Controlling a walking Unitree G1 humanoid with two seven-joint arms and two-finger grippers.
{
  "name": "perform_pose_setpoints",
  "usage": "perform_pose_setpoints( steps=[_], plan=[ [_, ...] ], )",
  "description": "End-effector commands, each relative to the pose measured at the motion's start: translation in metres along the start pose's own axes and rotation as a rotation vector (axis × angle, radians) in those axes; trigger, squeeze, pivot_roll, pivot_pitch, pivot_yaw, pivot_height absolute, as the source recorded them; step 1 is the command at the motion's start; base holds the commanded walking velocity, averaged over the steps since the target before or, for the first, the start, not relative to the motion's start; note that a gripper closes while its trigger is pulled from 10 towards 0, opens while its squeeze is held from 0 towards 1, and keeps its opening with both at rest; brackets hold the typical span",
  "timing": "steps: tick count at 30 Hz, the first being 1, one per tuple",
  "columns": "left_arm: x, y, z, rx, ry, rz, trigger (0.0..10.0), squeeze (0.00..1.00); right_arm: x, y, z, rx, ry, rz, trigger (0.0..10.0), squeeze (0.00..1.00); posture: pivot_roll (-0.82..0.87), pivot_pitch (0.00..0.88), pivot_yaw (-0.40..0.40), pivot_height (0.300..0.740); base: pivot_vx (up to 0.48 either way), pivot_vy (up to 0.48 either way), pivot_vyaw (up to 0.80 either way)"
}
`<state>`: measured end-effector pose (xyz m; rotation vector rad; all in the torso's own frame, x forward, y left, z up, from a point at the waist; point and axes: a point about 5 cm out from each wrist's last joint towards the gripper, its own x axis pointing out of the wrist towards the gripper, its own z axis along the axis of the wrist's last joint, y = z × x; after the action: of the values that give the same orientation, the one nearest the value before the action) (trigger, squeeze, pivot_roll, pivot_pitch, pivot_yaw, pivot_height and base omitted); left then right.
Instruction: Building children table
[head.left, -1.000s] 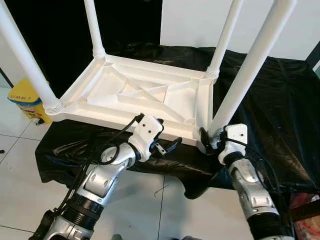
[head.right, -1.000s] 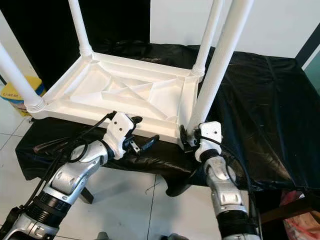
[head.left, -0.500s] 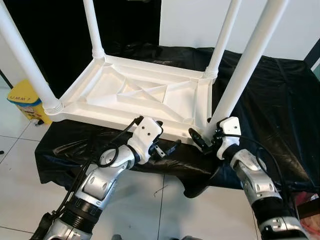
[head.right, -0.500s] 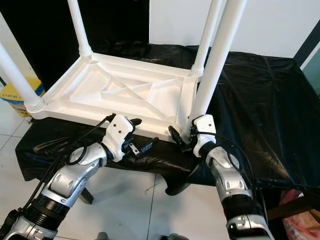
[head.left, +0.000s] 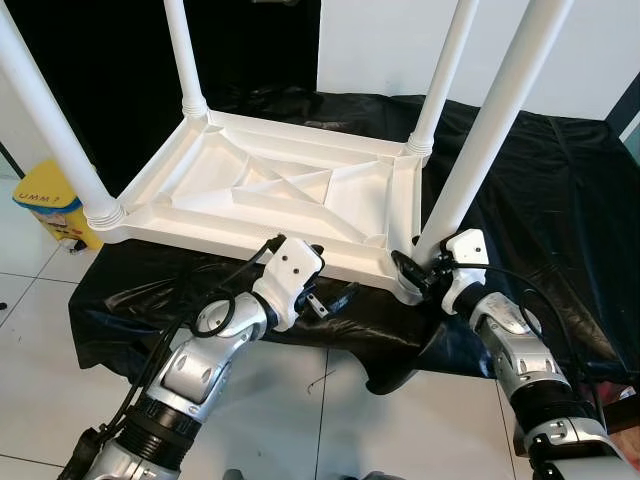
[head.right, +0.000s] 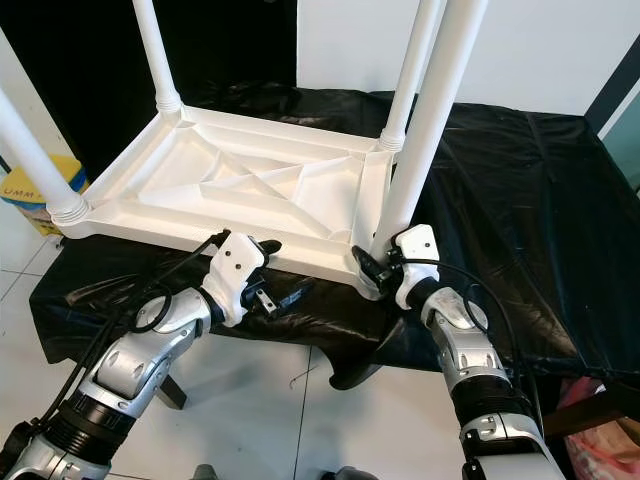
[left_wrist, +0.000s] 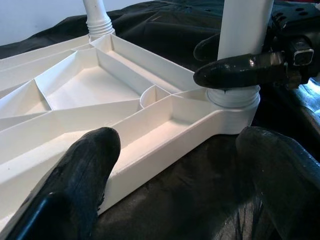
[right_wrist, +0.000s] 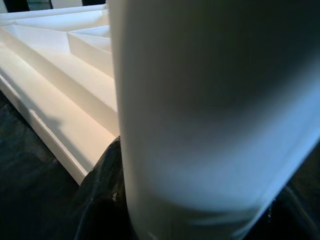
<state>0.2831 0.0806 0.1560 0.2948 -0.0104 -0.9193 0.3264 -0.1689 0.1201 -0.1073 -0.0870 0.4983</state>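
Four legs upright, children's table (head.left: 290, 190) inverted

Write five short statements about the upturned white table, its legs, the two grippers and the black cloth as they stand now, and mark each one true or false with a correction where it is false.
1. The white table lies upside down on the black cloth, legs pointing up. True.
2. The right gripper has its fingers around the base of the near right leg. True.
3. The left gripper is clamped on a table leg. False: it is open, in front of the table's near edge, holding nothing.
4. Only three legs are fitted to the table. False: four legs stand in its corners.
5. A yellow container stands on the floor to the robot's left of the table. True.
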Motion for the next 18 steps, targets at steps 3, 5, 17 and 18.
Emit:
perform_pose_setpoints(
  steps=[3, 5, 17, 18],
  plan=[
    [0.000, -0.007, 0.001, -0.001, 0.001, -0.060, 10.0, 0.00, -0.007, -0.001, -0.014, 0.015, 0.065, -0.070, 10.0, 0.00, 0.03, 0.091, -0.083, 0.740, 0.000, 0.000, 0.00],
    [0.000, -0.007, 0.000, -0.002, 0.003, -0.058, 10.0, 0.00, -0.007, 0.000, -0.016, 0.023, 0.071, -0.115, 10.0, 0.00, 0.03, 0.091, -0.086, 0.740, 0.000, 0.000, 0.00],
    [0.002, -0.006, -0.002, 0.011, 0.015, -0.046, 10.0, 0.00, -0.014, 0.020, -0.018, 0.082, 0.075, -0.463, 10.0, 0.00, 0.02, 0.089, -0.091, 0.740, 0.000, 0.000, 0.00],
    [0.002, -0.006, -0.002, 0.011, 0.015, -0.046, 10.0, 0.00, -0.014, 0.020, -0.018, 0.082, 0.075, -0.463, 10.0, 0.00, 0.02, 0.089, -0.091, 0.740, 0.000, 0.000, 0.00]
  ],
)
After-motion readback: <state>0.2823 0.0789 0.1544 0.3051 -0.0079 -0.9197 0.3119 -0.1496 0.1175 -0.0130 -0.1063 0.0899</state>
